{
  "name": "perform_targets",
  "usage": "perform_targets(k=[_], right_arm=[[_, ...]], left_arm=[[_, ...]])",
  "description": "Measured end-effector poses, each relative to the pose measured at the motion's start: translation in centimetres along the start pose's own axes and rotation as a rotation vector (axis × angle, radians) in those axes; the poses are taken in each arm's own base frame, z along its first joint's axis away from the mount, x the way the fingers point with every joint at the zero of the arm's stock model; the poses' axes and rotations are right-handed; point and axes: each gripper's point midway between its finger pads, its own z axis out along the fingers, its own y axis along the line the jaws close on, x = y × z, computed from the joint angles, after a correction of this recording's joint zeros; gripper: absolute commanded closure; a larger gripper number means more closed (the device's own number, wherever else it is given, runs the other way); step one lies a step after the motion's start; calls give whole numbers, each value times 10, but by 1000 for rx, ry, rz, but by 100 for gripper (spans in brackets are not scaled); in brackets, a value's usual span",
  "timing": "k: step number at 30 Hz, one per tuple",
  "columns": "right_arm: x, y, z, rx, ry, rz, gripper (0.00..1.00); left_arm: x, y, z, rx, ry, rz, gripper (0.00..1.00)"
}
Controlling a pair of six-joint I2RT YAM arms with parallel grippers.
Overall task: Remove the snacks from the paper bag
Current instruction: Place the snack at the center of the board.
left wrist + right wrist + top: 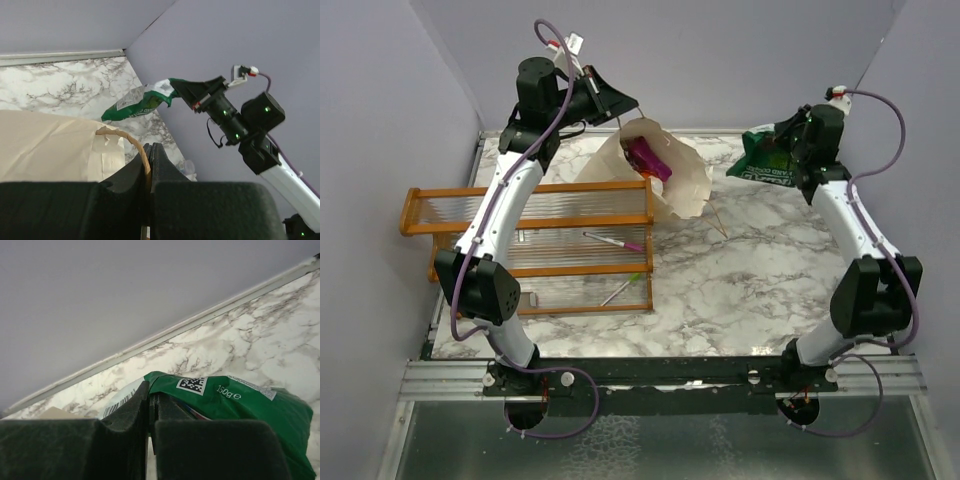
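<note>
Left gripper (150, 147) on handle (125, 137) of bag (685, 185); right gripper (149, 390) on green packet (240, 405).
I saw the left fingers pinching the twine handle. The bag stood tilted near the middle of the tabletop's (750, 280) far edge, a magenta packet (648, 158) showing in its mouth. The right fingers pinched the green packet's edge above the far right corner, apart from the bag. A rack (570, 215) lay by the left edge.
</note>
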Motion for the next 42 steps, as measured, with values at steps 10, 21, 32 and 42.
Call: perform_targets(k=[10,21,32,42], right_arm=[[28,-53,44,-114,204,192,99],[100,-115,8,-18,347,237,95],[42,-71,67,-181,279,287,94],[-33,-24,130,-300,157,304,93]], left_arm=[[15,4,3,8,23,-26,100],[22,-6,3,39,34,-24,100],[23,-7,3,41,37,-25,100],[24,-7,3,41,37,-25,100]])
